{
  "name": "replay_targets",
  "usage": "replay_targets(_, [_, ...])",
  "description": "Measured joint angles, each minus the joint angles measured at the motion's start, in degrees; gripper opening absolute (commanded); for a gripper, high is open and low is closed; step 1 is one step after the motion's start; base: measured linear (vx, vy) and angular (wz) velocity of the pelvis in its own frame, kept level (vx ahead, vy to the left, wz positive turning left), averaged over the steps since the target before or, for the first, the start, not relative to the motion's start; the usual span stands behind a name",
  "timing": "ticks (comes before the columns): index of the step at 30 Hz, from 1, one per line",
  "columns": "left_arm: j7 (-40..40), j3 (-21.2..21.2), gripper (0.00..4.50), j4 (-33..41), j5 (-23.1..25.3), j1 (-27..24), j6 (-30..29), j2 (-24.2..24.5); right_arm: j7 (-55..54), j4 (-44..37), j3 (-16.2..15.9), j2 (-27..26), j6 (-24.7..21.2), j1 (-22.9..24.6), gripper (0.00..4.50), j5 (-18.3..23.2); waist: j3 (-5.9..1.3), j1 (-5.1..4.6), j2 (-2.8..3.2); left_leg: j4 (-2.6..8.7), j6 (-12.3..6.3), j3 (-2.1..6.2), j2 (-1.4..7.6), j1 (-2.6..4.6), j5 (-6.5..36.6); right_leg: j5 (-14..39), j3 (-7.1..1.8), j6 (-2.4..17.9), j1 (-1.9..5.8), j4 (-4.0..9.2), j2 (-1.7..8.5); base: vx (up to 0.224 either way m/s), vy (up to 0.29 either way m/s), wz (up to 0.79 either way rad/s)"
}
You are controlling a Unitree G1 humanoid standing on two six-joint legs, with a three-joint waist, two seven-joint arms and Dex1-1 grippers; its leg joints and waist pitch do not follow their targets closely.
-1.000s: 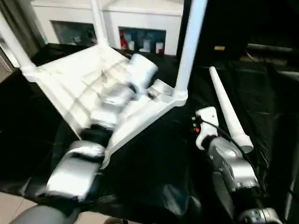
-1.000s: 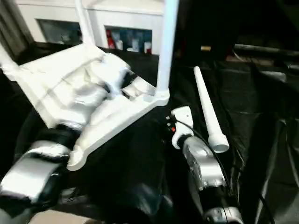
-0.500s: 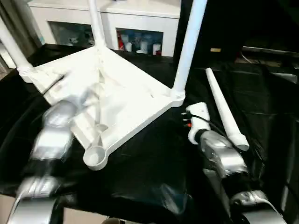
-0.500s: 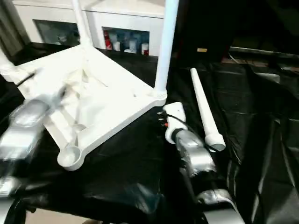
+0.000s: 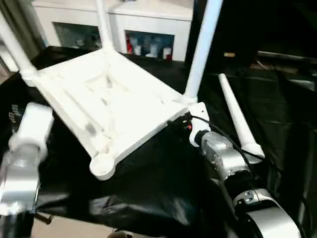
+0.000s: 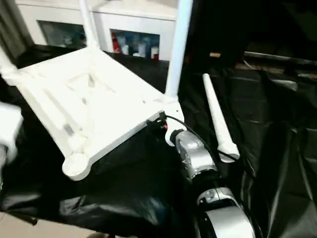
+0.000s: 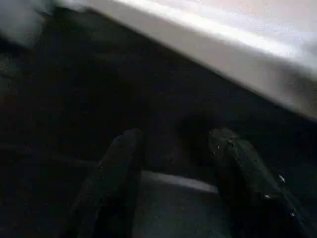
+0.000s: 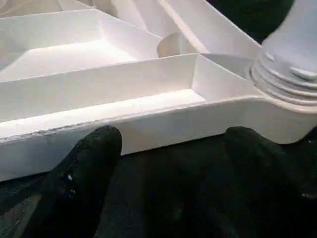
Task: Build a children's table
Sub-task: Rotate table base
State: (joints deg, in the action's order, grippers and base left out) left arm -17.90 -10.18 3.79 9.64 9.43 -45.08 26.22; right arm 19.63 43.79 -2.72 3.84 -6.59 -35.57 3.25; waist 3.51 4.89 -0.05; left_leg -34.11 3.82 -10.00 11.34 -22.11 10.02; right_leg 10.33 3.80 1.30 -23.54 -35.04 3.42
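The white tabletop lies upside down on black cloth, ribs up. Three white legs stand in its corner sockets: one at the left, one at the back, one at the right. The near corner socket is empty. A loose leg lies on the cloth to the right. My right gripper is open, its fingers close to the tabletop's rim beside the right leg's socket. My left gripper is open over the cloth with nothing in it. The left arm hangs off the tabletop's left side.
A white cabinet with bottles on its shelf stands behind the table. The cloth's front edge drops to a pale floor. Crumpled black cloth covers the far right.
My left arm has swung off the tabletop's underside to the left front. My right gripper has moved forward and left, from beside the loose leg to the tabletop's right corner.
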Motion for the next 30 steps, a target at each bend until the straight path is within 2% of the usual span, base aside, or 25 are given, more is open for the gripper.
replay_targets(3, [-5.6, 4.8, 2.35, 3.2, -4.6, -0.2, -1.4, -0.1, -2.1, -6.0, -1.0, 1.9, -5.8, 0.7, 3.71, -2.1, 0.01, 0.46, -0.01, 0.00, 0.03, -0.01, -0.01, 0.01, 0.0, 0.0, -0.04, 0.0, 0.08, -0.03, -0.01, 0.000, 0.000, 0.00])
replay_targets(6, [-10.7, 7.4, 2.35, 4.6, -6.4, -0.3, -0.9, 0.5, -2.2, -12.5, -1.5, 5.7, -11.4, 3.0, 3.71, -3.6, 0.01, 0.57, -0.01, 0.01, 0.04, 0.00, -0.01, 0.10, 0.0, 0.0, -0.07, -0.1, 0.26, -0.03, -0.01, 0.000, 0.000, 0.00])
replay_targets(8, [-14.6, 9.5, 2.35, 5.4, -7.3, -0.9, 0.0, 1.4, 0.1, -15.9, -1.2, 7.9, -14.2, 4.7, 3.71, -2.9, 0.01, 0.42, -0.01, 0.01, 0.04, 0.00, -0.02, 0.12, 0.0, 0.1, -0.10, -0.2, 0.29, -0.01, -0.01, 0.000, 0.000, 0.00])
replay_targets(12, [-20.6, 13.4, 2.35, 5.4, -10.0, -0.7, 1.2, 2.4, -0.2, -22.0, 2.8, 10.8, -23.2, 5.7, 3.71, -1.0, 0.06, -0.01, 0.17, 0.01, 0.07, 0.00, -0.02, 0.14, 0.0, 0.0, -0.11, -0.3, 0.27, -0.02, -0.02, 0.000, 0.000, 0.00])
replay_targets(14, [-21.1, 14.1, 2.35, 4.4, -10.7, 0.0, 2.3, 2.3, -0.7, -23.9, 4.2, 11.6, -26.4, 5.5, 3.71, -0.5, 0.05, -0.08, 0.17, 0.02, 0.09, 0.02, -0.01, 0.18, -0.1, 0.0, -0.10, -0.3, 0.27, -0.05, -0.05, 0.000, 0.000, 0.00])
replay_targets(15, [-21.4, 14.3, 2.40, 4.0, -10.8, 0.1, 3.2, 2.4, -0.9, -24.9, 4.7, 11.8, -27.7, 5.5, 3.89, -0.4, 0.04, -0.13, 0.18, 0.04, 0.10, 0.03, -0.01, 0.20, -0.1, 0.0, -0.10, -0.3, 0.27, -0.06, -0.06, 0.000, 0.000, 0.00])
replay_targets(16, [-21.8, 14.7, 2.40, 3.3, -10.8, 0.4, 4.4, 2.3, -1.0, -25.8, 4.9, 12.3, -29.3, 5.5, 3.89, -0.4, 0.03, -0.15, 0.23, 0.05, 0.10, 0.03, -0.01, 0.20, -0.1, 0.0, -0.10, -0.3, 0.27, -0.05, -0.06, 0.000, 0.000, 0.00])
replay_targets(19, [-23.3, 16.3, 2.42, -0.7, -11.0, 2.6, 10.1, -0.4, -1.9, -28.4, 7.3, 14.6, -36.2, 4.1, 4.10, 0.7, 0.04, 0.20, 0.44, 0.01, 0.09, 0.02, -0.07, 0.12, -0.1, 0.0, -0.18, -0.4, 0.29, 0.02, -0.04, 0.000, 0.000, 0.00])
replay_targets(21, [-23.9, 17.4, 2.42, -1.8, -11.3, 3.5, 12.1, -2.0, -2.5, -29.9, 9.1, 15.5, -38.6, 2.4, 4.19, 0.9, 0.03, 0.12, 0.42, 0.00, 0.09, 0.01, -0.10, 0.15, -0.1, -0.1, -0.21, -0.3, 0.32, 0.02, -0.03, 0.000, 0.000, 0.00])
replay_targets(22, [-24.2, 17.9, 2.42, -2.3, -11.6, 4.1, 12.6, -2.3, -2.8, -30.0, 9.4, 16.0, -39.5, 1.6, 4.44, 0.9, 0.02, 0.06, 0.41, 0.00, 0.09, 0.01, -0.10, 0.17, -0.1, -0.1, -0.21, -0.3, 0.32, 0.02, -0.03, 0.000, 0.000, 0.00])
replay_targets(25, [-24.5, 19.1, 2.42, -3.1, -12.4, 5.2, 14.5, -4.0, -3.6, -27.5, 11.4, 18.1, -41.0, -1.1, 4.49, 0.9, 0.00, 0.06, 0.46, 0.00, 0.10, 0.01, -0.10, 0.17, -0.1, -0.1, -0.21, -0.3, 0.33, 0.01, -0.03, 0.000, 0.000, 0.00])
replay_targets(28, [-25.4, 20.2, 2.42, -3.7, -12.7, 5.8, 15.7, -4.5, -3.6, -24.0, 11.8, 20.0, -43.4, -3.6, 4.50, 0.8, 0.00, -0.10, 0.46, 0.00, 0.10, 0.01, -0.07, 0.17, -0.1, -0.1, -0.19, -0.3, 0.32, -0.02, -0.04, 0.000, 0.000, 0.00])
replay_targets(30, [-26.9, 20.3, 2.42, -4.1, -12.8, 7.1, 16.4, -3.9, -3.1, -15.6, 11.2, 22.2, -45.7, -7.6, 4.50, 0.6, 0.00, -0.29, 0.45, -0.02, 0.10, 0.00, -0.08, 0.13, -0.1, -0.1, -0.19, -0.3, 0.29, -0.04, -0.04, 0.000, 0.000, 0.00])
